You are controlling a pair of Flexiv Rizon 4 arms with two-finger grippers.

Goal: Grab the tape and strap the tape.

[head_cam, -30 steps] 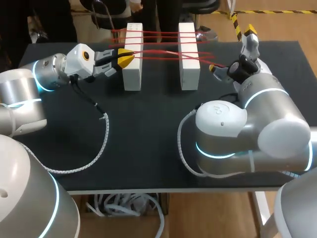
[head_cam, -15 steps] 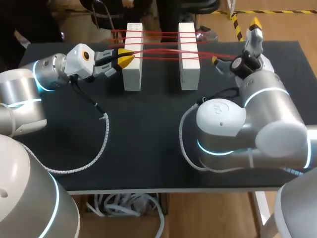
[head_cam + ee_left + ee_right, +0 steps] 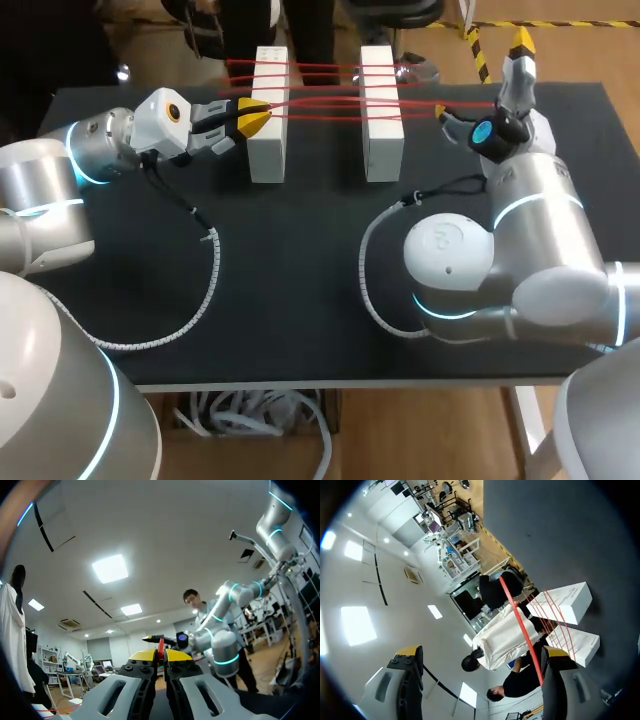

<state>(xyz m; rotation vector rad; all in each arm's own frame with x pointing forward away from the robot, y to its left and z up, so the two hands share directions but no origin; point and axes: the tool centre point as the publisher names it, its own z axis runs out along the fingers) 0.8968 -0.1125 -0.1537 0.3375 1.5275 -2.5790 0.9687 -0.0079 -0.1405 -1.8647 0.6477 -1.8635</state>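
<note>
Your left fingers (image 3: pixel 246 116) (image 3: pixel 146 655) are pressing together on the red tape (image 3: pixel 320 100) (image 3: pixel 160 647), the two yellow tips meeting with the strip pinched upright between them. In the head view they are sitting in the upper left of the frame, right against the near end of the left white block (image 3: pixel 268 118). Your right fingers (image 3: pixel 520 44) (image 3: pixel 555 655) are standing wide apart and gripping nothing. One yellow tip is pointing up at the upper right edge of the head view, and the other is lying lower, toward the blocks. A single strand of tape (image 3: pixel 520 624) is running out from the blocks to this lower finger and appears to be resting against its inner side, while the opposite finger is hanging well clear of it. The rest of the tape is stretching in several lines between the left white block and the right white block (image 3: pixel 381 120), which are standing side by side in the upper middle of the frame. The right wrist view is showing the same two blocks ahead of the fingers, with the strands crossing their tops. Both arms are coming in over the black worktop (image 3: pixel 300 290), the left from the left edge of the frame and the right from the lower right.
</note>
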